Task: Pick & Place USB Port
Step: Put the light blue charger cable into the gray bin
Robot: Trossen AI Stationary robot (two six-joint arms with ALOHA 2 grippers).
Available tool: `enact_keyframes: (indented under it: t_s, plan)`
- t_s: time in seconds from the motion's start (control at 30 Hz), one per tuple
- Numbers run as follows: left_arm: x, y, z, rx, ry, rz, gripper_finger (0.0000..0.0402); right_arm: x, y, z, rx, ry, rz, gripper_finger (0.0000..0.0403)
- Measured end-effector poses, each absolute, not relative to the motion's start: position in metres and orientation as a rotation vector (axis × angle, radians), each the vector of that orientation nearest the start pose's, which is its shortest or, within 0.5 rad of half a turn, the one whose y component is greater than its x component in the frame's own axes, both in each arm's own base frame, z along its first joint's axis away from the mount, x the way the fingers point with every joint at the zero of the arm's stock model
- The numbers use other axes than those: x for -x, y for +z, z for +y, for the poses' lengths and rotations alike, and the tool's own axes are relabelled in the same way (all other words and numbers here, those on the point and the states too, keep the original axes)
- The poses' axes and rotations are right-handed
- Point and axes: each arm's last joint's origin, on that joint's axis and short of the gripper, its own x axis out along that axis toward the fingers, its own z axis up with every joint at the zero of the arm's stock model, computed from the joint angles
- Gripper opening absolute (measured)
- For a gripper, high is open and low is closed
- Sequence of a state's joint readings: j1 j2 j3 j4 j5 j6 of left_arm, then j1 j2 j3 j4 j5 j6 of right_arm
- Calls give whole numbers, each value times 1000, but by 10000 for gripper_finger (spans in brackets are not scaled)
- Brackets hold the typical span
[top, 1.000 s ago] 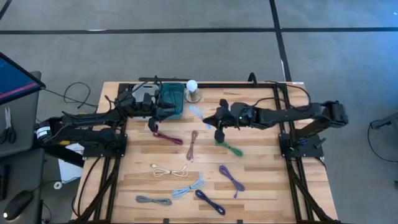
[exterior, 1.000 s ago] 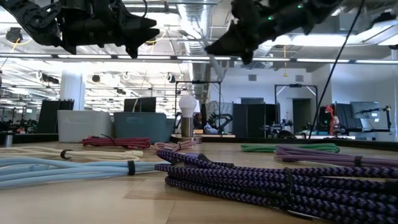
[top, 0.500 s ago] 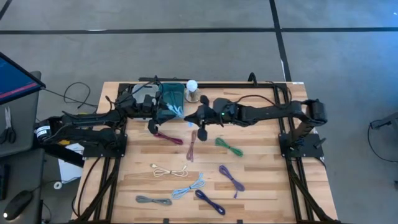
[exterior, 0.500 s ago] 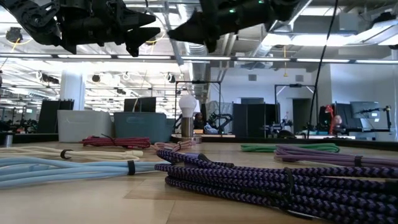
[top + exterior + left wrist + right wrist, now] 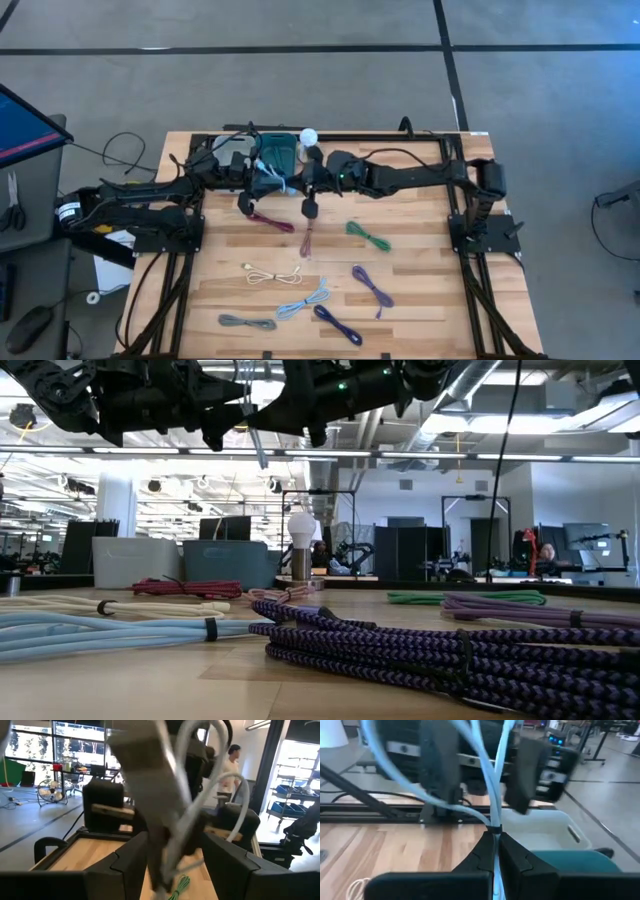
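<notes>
High view: right end effector (image 5: 300, 180) reaches across the surface (image 5: 420, 290) toward the teal bin (image 5: 277, 160) at the back edge, carrying the light blue cable (image 5: 277, 181). Left end effector (image 5: 250, 183) sits just beside that bin on its own side, touching or nearly touching the same cable. Looks like a handoff or a two-arm drop into the bin; I can't tell which. Other cables lie loose on the surface: maroon (image 5: 271, 220), pink (image 5: 309, 233), green (image 5: 368, 236), cream (image 5: 274, 276), purple (image 5: 371, 287), grey (image 5: 246, 322), navy (image 5: 337, 324) and a second pale blue one (image 5: 304, 299). A white lamp (image 5: 310, 140) stands next to the bin.

Low view: both arms hang high above the surface, close together. A pale cable end (image 5: 256, 448) dangles between them, well clear of the coils below, so it won't snag.

Left wrist view: the left fingers (image 5: 131, 865) stand wide, with a whitish cable loop (image 5: 176, 810) running between them. Not clamped as far as I can see; probably positioned to take it.

Right wrist view: the right fingers (image 5: 485, 852) are pinched narrow on the blue cable at its tie point, and loops fan out beyond. Gripping at the tie keeps the bundle together. The bin is well below the tips and off to the right.
</notes>
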State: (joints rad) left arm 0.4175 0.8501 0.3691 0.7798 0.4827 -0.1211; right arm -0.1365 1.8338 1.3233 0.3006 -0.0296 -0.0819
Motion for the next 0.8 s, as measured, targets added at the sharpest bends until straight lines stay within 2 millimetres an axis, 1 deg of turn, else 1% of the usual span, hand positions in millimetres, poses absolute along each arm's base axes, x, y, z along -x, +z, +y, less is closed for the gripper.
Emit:
enact_keyframes:
  t_s: [0.13,0.23,0.63,0.7,0.8]
  plan:
    - [-170,270,61,-12,-79,-269,186,-417,279,-64,64,-117,197,0]
    - [-170,269,61,-10,-78,-266,186,-417,280,-66,63,-120,195,0]
    - [-170,269,61,-9,-86,-261,185,-415,273,-58,56,-99,282,0]
    - [-170,269,61,-9,-86,-261,181,-416,273,-56,56,-95,282,0]
    - [-170,269,61,-9,-86,-261,164,-416,273,-54,59,-93,276,0]
